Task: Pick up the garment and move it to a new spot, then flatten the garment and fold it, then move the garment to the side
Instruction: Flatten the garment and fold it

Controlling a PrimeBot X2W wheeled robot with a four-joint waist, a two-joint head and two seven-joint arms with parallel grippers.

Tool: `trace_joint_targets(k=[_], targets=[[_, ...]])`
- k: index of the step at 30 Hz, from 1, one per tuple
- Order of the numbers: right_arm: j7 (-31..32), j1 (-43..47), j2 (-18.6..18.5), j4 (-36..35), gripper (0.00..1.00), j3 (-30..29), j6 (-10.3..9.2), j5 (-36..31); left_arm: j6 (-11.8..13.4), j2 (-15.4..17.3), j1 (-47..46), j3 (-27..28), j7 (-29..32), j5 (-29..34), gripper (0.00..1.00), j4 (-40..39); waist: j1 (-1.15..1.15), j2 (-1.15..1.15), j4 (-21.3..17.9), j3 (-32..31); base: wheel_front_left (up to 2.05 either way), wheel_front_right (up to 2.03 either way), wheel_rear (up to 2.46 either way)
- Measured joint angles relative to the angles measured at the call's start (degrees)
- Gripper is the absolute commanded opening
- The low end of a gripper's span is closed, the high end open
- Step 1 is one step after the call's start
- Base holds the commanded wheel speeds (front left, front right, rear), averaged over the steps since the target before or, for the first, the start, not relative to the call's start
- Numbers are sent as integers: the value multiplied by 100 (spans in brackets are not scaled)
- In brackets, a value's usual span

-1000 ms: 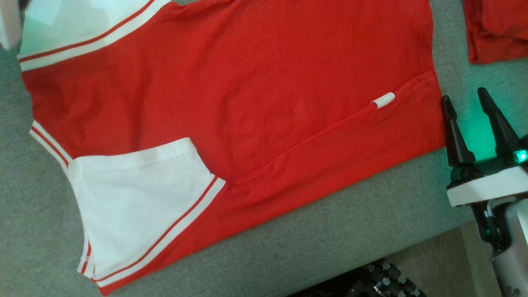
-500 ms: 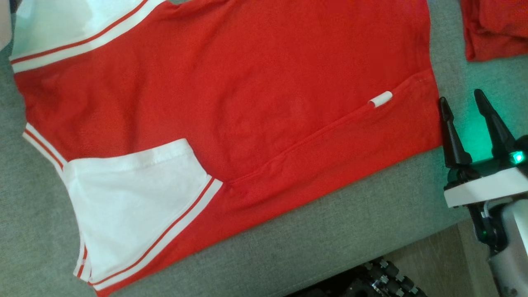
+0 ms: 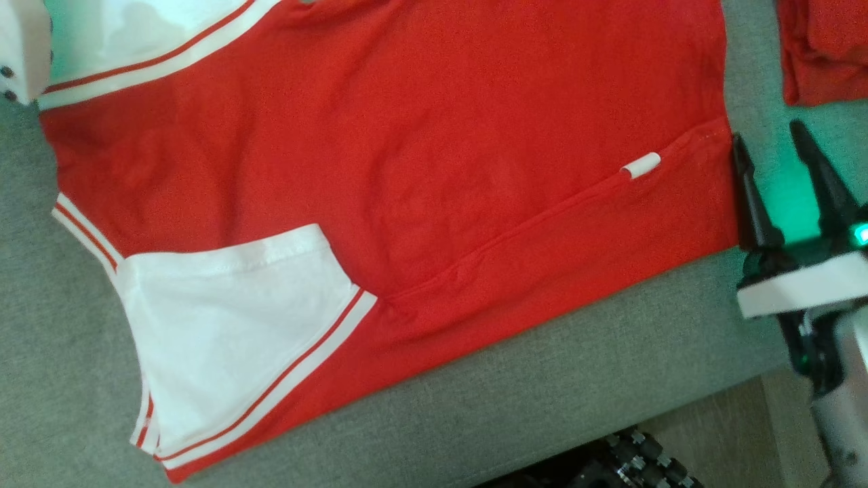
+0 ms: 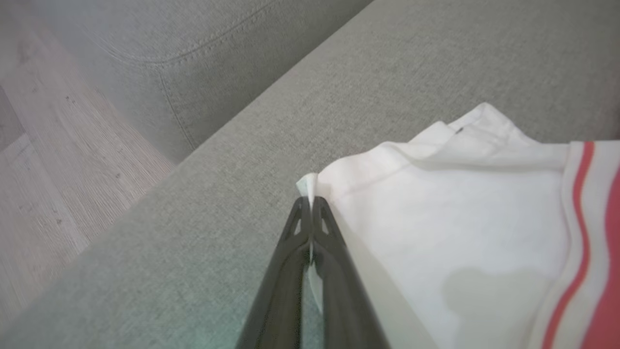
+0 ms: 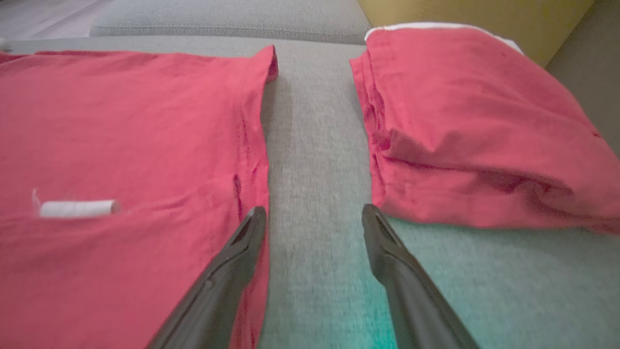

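The garment (image 3: 407, 149) is a red top with white sleeves, spread flat on the grey sofa seat (image 3: 542, 379). In the left wrist view my left gripper (image 4: 310, 201) is shut on the corner of a white sleeve (image 4: 460, 218), with a bit of white cloth showing between the fingertips. My right gripper (image 3: 767, 130) is open at the garment's right hem. In the right wrist view the gripper (image 5: 314, 209) has one finger (image 5: 242, 247) over the red hem edge (image 5: 252, 160) and the other over bare cushion. It holds nothing.
A second red garment (image 3: 824, 47) lies folded just right of the hem, with a narrow grey strip (image 5: 315, 135) between the two. The seat's front edge drops to wooden floor (image 3: 719, 434) and my dark wheeled base (image 3: 610, 461). A yellow cushion (image 5: 474, 14) stands behind.
My left gripper has shut on the white sleeve corner. The right gripper has slid a little forward along the hem, still open. The head view has shifted slightly.
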Motion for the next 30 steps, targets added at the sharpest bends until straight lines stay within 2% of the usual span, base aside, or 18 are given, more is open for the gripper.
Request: trace_joint_targets(k=[5,9,19,30], targets=[[255,-443,-198,-110,100,176,0,178,0,15,-241,-215,-477,121,0,66,0,0,64,-35,0,0,0],[765,-1137,-467,-36,100,475,0,512,-1,10,-402,-382,-677,134,0,100,0,0,149,-55,0,0,0],[1673,-3087,-1161,1122,100,1218,0,686,-1,-110,-698,-632,-1043,233,0,26,0,0,518,41,0,0,0],[1916,-3811,-1599,1818,100,2264,0,913,-1,-146,-781,-703,-1209,288,0,-93,0,0,805,95,0,0,0]])
